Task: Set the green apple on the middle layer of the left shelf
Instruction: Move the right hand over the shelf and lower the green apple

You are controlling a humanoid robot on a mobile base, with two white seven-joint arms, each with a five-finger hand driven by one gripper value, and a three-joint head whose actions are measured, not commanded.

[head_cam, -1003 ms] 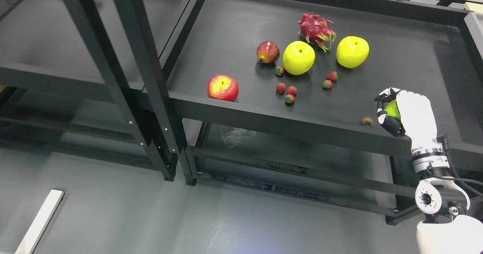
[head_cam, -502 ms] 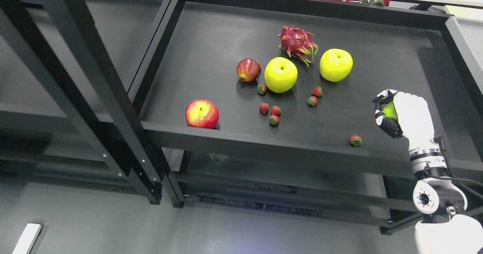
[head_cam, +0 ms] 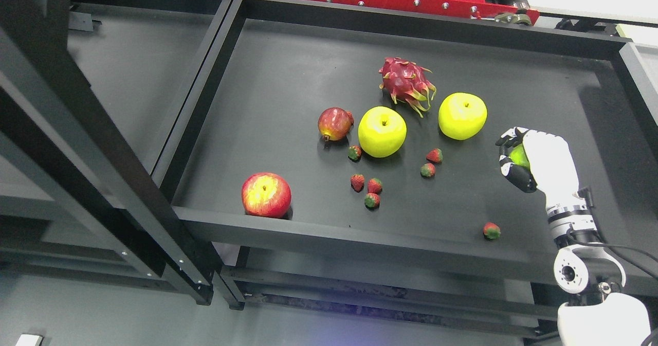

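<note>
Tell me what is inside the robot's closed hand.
The right hand is shut on a green apple. Only a small green patch shows between the dark fingers; the rest of it is covered by the white back of the hand.

The right hand [head_cam: 529,159] rises from the lower right over the right shelf [head_cam: 288,68], its fingers [head_cam: 506,140] curled round a green apple [head_cam: 519,156]. On the shelf lie a red apple [head_cam: 266,195], two yellow apples [head_cam: 382,131], a dragon fruit [head_cam: 406,82] and scattered strawberries [head_cam: 364,186].
</note>
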